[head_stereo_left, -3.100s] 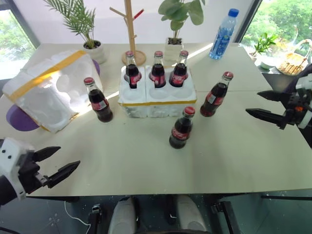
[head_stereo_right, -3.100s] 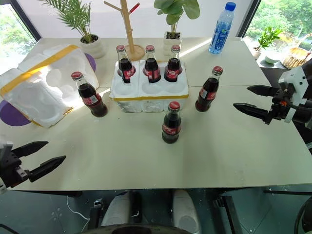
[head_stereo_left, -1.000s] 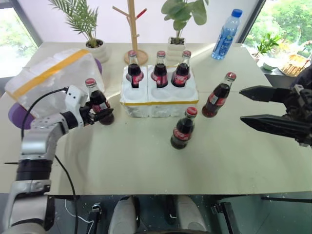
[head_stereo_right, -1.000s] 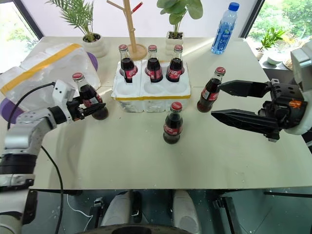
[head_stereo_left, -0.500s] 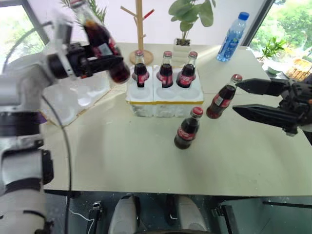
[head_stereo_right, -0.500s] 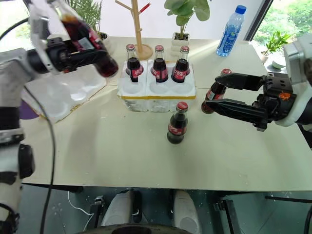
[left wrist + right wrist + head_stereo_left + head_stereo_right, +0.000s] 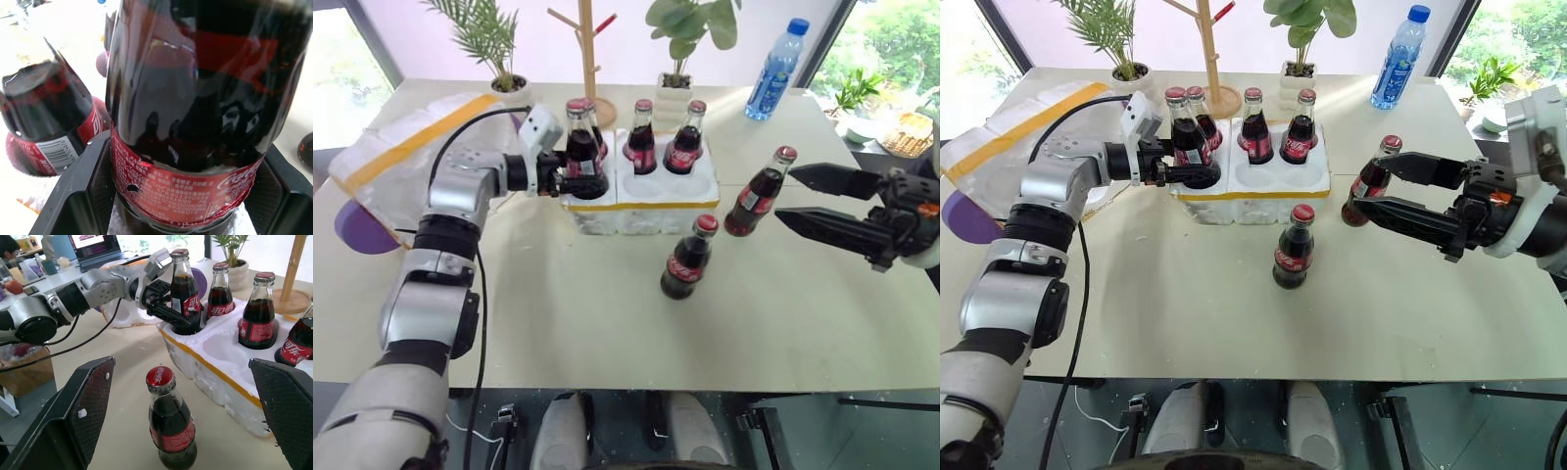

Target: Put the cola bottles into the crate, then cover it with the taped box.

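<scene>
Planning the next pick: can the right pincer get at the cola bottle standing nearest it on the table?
Probably yes. The right pincer is open, with that cola bottle right at its fingertips and nothing between them. The other loose bottle stands apart, nearer the table's front edge.

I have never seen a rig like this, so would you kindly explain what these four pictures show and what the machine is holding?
It is a two-armed humanoid robot. Two pictures look down from its head; the other two come from cameras on its wrists. On the table stand a white foam crate with three cola bottles in its far holes, two loose cola bottles, a taped box, plants and a water bottle. The left claw grips a fourth cola bottle at the crate's near left hole. The right claw is open beside a loose bottle.
</scene>
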Controlling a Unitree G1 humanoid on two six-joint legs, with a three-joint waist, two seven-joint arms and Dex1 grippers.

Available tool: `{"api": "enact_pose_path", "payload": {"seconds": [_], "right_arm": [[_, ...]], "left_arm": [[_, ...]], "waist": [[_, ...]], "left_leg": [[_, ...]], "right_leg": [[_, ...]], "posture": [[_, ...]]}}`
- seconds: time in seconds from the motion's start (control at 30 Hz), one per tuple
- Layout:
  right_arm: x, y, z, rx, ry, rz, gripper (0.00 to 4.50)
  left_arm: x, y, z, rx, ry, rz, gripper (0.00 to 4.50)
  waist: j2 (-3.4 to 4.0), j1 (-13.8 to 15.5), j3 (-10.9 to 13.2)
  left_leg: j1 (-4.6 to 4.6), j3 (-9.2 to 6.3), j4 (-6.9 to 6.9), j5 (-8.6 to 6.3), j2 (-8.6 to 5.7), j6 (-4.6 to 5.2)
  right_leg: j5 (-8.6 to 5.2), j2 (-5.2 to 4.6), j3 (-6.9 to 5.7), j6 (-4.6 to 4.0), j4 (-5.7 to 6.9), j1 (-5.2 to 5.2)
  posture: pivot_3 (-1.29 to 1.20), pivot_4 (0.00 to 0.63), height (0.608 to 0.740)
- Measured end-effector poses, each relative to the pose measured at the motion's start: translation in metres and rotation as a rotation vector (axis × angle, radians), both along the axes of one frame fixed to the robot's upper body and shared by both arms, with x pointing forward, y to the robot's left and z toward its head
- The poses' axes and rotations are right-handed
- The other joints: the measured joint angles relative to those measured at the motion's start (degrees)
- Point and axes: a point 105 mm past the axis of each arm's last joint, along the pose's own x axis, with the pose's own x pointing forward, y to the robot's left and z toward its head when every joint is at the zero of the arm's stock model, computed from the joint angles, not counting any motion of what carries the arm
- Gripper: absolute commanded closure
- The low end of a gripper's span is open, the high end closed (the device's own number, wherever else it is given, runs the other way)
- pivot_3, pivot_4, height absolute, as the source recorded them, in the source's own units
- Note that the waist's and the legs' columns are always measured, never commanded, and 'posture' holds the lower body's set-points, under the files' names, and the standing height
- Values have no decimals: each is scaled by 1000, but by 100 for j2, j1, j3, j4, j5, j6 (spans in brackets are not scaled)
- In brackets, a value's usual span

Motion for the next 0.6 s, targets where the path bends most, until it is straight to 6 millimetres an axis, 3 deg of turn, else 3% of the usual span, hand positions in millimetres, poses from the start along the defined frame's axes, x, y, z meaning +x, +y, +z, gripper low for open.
{"api": "enact_pose_path", "payload": {"seconds": [0.13,0.2,0.27,0.5,0.6], "right_arm": [[4,-2,-7,-26,0,-17,0],[5,-1,-8,-32,0,-13,0],[6,-1,-9,-38,-6,-9,0],[10,-5,-12,-52,-13,-19,0],[8,-10,-20,-58,15,-25,0]], "left_arm": [[2,-11,-18,9,2,13,1686],[3,-11,-18,5,-5,30,682],[5,-13,-17,-1,-13,41,10],[-2,-4,-15,-18,-1,52,10],[-13,9,11,-82,-4,39,10]], "waist": [[1,4,-1],[5,16,-3],[5,28,-4],[6,0,-5],[3,-10,-2]], "left_leg": [[1,-1,0,0,-2,0],[5,-4,0,0,-3,0],[6,-5,1,0,-4,0],[16,-4,1,0,-2,1],[10,-6,-1,0,3,1]], "right_leg": [[2,-1,0,3,0,2],[3,-1,-1,5,1,8],[3,-3,-2,5,1,10],[4,-1,0,6,1,16],[4,4,-1,7,2,9]], "posture": [[0,150,740],[0,150,740],[0,150,740],[0,150,740],[0,150,740]]}}
